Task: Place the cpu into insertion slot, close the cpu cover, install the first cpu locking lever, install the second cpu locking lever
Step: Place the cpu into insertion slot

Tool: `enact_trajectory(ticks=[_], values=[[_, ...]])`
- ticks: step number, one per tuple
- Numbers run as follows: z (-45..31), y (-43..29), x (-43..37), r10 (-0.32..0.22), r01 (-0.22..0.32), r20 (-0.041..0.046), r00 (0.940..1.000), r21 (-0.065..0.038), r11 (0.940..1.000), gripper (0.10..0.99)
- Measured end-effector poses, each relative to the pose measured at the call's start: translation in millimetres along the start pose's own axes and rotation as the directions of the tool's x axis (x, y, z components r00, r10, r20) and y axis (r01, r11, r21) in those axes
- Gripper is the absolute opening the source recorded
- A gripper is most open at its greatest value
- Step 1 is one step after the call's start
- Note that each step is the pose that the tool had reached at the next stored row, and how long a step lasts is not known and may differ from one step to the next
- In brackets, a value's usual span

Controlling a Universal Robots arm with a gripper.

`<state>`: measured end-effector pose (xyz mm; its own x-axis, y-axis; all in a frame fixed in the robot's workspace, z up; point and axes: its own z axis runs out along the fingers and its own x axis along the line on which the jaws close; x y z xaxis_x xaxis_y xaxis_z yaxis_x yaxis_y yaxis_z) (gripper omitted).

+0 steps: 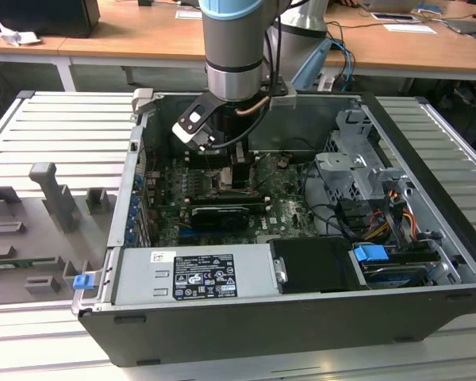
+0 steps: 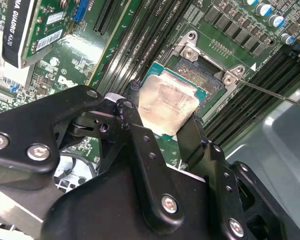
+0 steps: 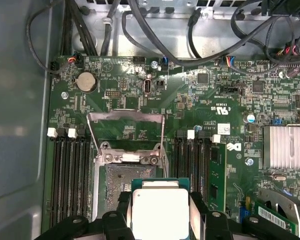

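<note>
Black fingers [image 2: 138, 131] of the gripper [image 2: 165, 107] fill the foreground of the second wrist view, closed partway onto two opposite edges of the chip [image 2: 167, 102], which sits flat between them with its pale metal top facing up. In the first wrist view the gripper [image 3: 160, 212] holds the chip [image 3: 160, 207] the same way, one finger on each side.

The chip hangs over the near part of the socket [image 3: 117, 177], whose dark bed shows just beyond it; whether the two touch cannot be told. The socket [image 2: 205, 75] has a silver rim with screws at its corners, and a thin metal rod [image 2: 272, 93] runs away from one corner. The cover frame [image 3: 125, 115] stands swung up on the far side of the socket, so the green board [image 3: 140, 92] shows through its window. Rows of memory slots [image 3: 70, 170] flank the socket.

In the exterior view the arm [image 1: 232, 48] reaches straight down into the open computer case [image 1: 301, 333], with the gripper [image 1: 236, 171] low over the board.
</note>
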<state>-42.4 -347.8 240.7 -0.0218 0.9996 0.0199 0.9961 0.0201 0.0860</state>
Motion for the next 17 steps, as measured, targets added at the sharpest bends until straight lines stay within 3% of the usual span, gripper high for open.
enact_trajectory(ticks=[17], values=[[5.0, -0.8, 0.0, 0.028, -0.028, 0.0022, 0.9996, -0.001, 0.9996, 0.541]])
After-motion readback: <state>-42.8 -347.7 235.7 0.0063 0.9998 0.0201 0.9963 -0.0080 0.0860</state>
